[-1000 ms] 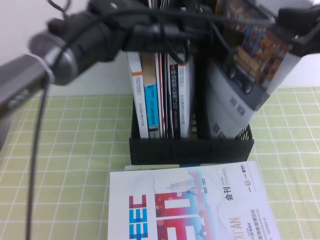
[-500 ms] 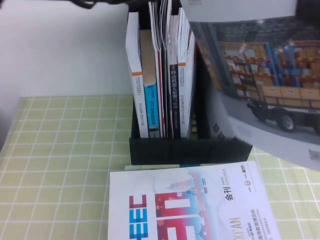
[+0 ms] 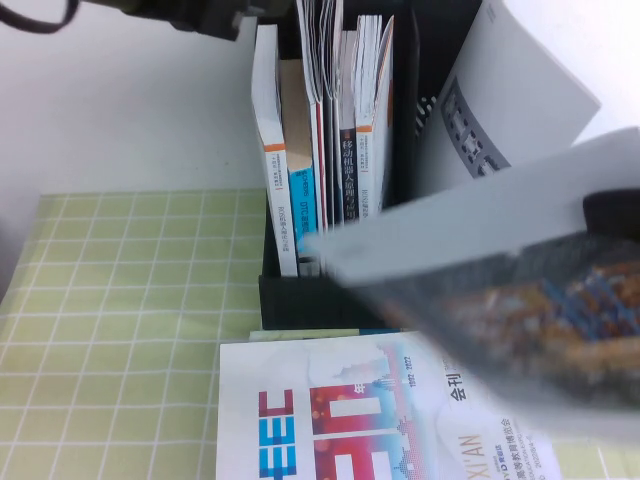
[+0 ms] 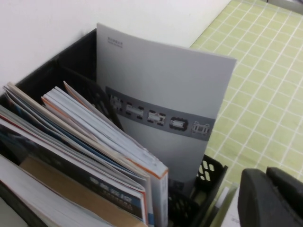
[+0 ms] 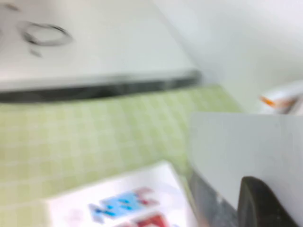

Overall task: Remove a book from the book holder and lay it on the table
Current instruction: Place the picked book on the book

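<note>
**A:** Biggest first?

**B:** Green table (image 3: pixel 120 300), white lines all over.

**A:** Next?

**B:** The book (image 3: pixel 500 290). Out of the book holder (image 3: pixel 300 300), up in the air, tilted, over the right part of the white catalogue (image 3: pixel 320 410). Not on the table yet.

**A:** And that catalogue?

**B:** Flat on the table, just in front of the book holder.

**A:** Inside the book holder?

**B:** Grey brochure (image 4: pixel 161 104) leaning in 1 end part. Thin books (image 3: pixel 330 150) standing packed beside it.

**A:** Grippers?

**B:** Right gripper (image 3: pixel 612 212) at the right side, clamped on the book. Left gripper (image 4: pixel 267 198) up above the book holder. Open or closed? Closed.
</note>
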Motion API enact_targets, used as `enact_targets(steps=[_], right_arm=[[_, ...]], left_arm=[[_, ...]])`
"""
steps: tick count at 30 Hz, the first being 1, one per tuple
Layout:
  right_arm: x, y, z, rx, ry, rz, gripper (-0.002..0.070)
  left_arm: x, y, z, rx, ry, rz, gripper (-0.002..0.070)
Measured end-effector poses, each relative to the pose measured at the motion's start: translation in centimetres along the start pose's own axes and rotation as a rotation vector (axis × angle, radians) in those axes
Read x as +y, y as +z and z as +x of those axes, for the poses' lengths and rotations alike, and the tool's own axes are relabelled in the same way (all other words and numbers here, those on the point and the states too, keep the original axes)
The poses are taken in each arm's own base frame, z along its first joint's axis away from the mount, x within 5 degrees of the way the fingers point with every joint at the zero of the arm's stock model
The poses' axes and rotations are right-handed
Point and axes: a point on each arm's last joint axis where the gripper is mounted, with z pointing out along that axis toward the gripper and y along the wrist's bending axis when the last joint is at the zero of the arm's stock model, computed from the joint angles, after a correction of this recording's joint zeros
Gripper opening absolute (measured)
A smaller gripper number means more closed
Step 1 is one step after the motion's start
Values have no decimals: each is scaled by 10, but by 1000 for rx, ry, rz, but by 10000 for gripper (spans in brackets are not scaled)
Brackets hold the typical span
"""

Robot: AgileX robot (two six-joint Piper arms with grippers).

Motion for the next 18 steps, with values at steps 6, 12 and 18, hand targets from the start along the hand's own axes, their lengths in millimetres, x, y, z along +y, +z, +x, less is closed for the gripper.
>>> enact_targets(steps=[6,12,18], right_arm=[[-3,5,-12,86,-112,112,17],[12,35,-18,197,-189,78,17],[30,79,-10,386,-340,103,18]], left_arm=[[-11,-15,-1,14,-26,16,-2],[-13,-17,2,47,-50,18,-2],[-13,-17,4,65,-58,27,-3]])
